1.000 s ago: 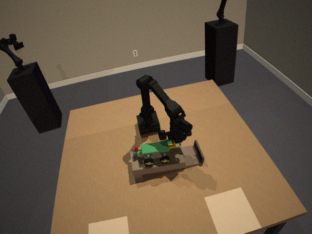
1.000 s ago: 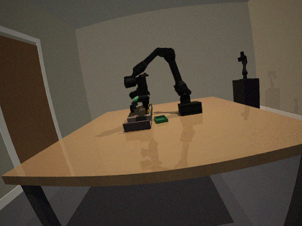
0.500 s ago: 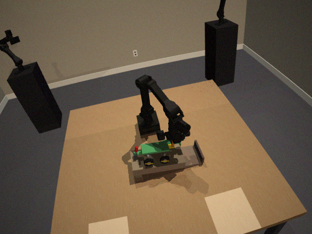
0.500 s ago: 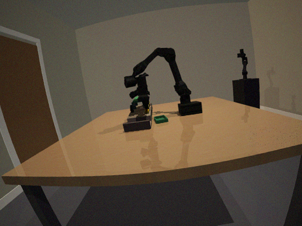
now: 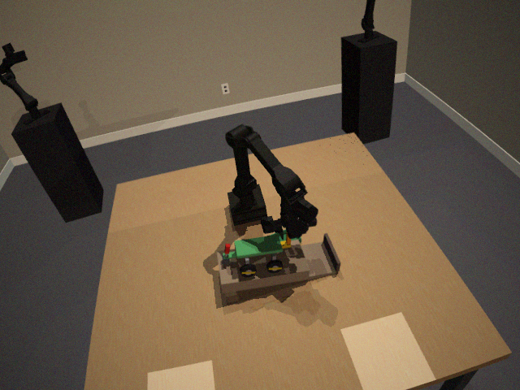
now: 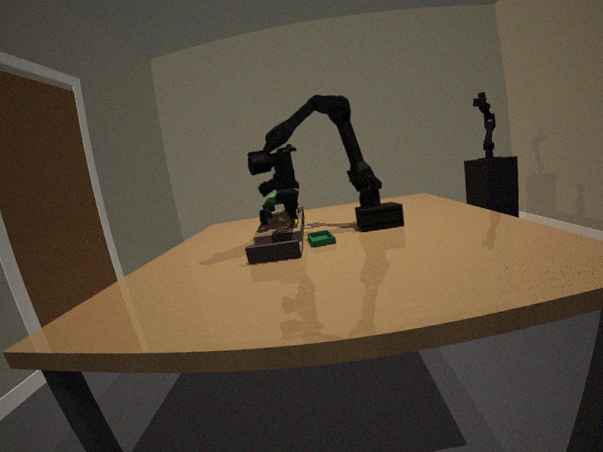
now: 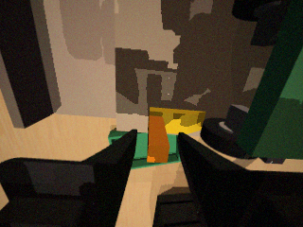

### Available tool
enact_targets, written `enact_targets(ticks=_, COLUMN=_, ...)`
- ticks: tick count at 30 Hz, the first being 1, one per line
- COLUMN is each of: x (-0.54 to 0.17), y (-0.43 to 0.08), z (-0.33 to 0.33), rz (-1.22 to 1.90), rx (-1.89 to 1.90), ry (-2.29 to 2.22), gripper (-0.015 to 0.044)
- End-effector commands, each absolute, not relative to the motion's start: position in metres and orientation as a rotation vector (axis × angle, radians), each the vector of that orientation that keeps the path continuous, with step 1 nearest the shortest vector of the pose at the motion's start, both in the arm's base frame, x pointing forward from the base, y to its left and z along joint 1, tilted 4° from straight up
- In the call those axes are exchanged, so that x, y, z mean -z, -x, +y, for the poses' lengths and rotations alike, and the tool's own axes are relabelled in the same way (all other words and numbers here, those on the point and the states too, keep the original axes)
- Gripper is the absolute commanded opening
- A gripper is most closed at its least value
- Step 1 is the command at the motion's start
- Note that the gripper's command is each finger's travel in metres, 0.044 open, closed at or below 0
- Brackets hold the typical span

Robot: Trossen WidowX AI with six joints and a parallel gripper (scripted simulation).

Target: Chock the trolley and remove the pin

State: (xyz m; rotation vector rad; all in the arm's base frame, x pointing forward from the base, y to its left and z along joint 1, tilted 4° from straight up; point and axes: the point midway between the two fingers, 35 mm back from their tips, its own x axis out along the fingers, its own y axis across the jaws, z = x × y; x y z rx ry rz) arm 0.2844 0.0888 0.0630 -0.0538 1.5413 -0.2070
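The trolley (image 5: 257,246) (image 7: 290,120) stands on the ramp (image 5: 268,280) (image 7: 87,92), its green deck on black wheels. The red-headed stop pin (image 5: 227,248) stands upright at the uphill end. The yellow chock (image 5: 286,244) (image 7: 182,124) is on the ramp, downhill of the near-arm-side wheel (image 7: 215,137). They look very close; whether they touch is not clear. My gripper (image 7: 157,135) is open, with the chock's orange handle between its fingers and gaps on both sides. The green tray (image 6: 323,243) (image 7: 122,138) lies on the table beside the ramp, on the arm's side.
A dark end wall (image 5: 331,253) (image 7: 28,61) stands at the ramp's low end. The arm's base (image 5: 248,207) (image 6: 379,217) is behind the ramp. Two pale rectangles (image 5: 388,350) (image 5: 182,375) lie toward the table's front edge.
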Motion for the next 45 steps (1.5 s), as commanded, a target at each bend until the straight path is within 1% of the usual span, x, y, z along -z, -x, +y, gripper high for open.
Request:
enact_targets(ticks=1, x=-0.076, y=-0.285, z=0.092, rz=1.533, rx=0.210, ry=0.054, gripper=0.0190)
enact_targets(ticks=13, x=-0.118, y=-0.285, z=0.099, rz=1.533, rx=0.210, ry=0.055, gripper=0.0190)
enact_targets(ticks=17, x=-0.111, y=-0.284, z=0.099, rz=1.536, rx=0.205, ry=0.054, gripper=0.0295)
enact_targets(ticks=21, x=-0.119, y=-0.294, z=0.099, rz=1.498, rx=0.124, ry=0.080, gripper=0.0190)
enact_targets(ticks=31, x=-0.136, y=-0.312, z=0.061, rz=1.466, rx=-0.098, ry=0.367, gripper=0.0190)
enact_targets(ticks=45, x=-0.152, y=-0.317, z=-0.012, rz=1.486, rx=-0.405, ry=0.841, gripper=0.0190)
